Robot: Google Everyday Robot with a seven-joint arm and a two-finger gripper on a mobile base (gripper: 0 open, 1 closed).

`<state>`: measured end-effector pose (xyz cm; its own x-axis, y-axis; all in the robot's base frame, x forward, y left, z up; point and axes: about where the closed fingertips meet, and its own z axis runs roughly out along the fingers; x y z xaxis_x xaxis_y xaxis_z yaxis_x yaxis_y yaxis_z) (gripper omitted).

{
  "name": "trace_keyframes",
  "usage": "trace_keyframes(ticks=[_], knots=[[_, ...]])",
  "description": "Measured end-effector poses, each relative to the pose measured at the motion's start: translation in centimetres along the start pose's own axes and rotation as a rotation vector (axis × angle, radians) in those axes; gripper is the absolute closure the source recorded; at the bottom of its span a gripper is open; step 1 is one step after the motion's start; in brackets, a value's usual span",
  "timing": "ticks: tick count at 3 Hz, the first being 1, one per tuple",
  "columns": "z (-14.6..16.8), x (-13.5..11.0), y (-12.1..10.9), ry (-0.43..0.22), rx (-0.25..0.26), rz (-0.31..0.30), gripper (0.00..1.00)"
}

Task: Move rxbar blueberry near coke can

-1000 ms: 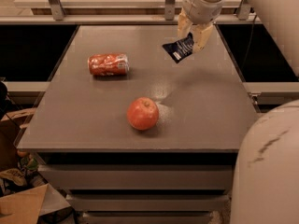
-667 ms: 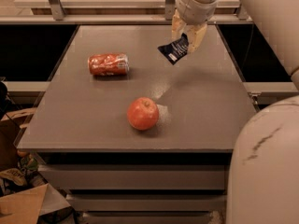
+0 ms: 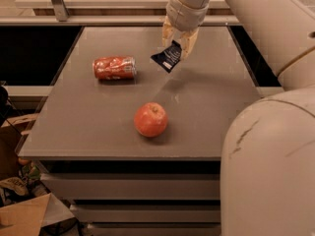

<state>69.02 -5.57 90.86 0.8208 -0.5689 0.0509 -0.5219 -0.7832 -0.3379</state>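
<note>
The rxbar blueberry, a small dark navy wrapper with white print, hangs tilted from my gripper, above the grey table at the back middle. The gripper is shut on the bar's upper end and holds it clear of the surface. The coke can, red-orange with a silver end, lies on its side on the table, to the left of the bar and a little lower in the view. There is a gap between bar and can.
A round red apple sits on the table near its front middle. My white arm fills the right side of the view. Cardboard and clutter lie on the floor at the lower left.
My gripper has carried the bar to the left, toward the can. The can and the apple have not moved.
</note>
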Motion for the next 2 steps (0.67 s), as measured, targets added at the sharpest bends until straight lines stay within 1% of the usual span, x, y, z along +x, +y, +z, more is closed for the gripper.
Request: trace_keyframes(ticks=[1, 2], knots=[[1.7, -0.7, -1.6, -0.030, 0.005, -0.045, 1.00], [2.8, -1.1, -2.8, -0.050, 0.013, -0.073, 1.00]])
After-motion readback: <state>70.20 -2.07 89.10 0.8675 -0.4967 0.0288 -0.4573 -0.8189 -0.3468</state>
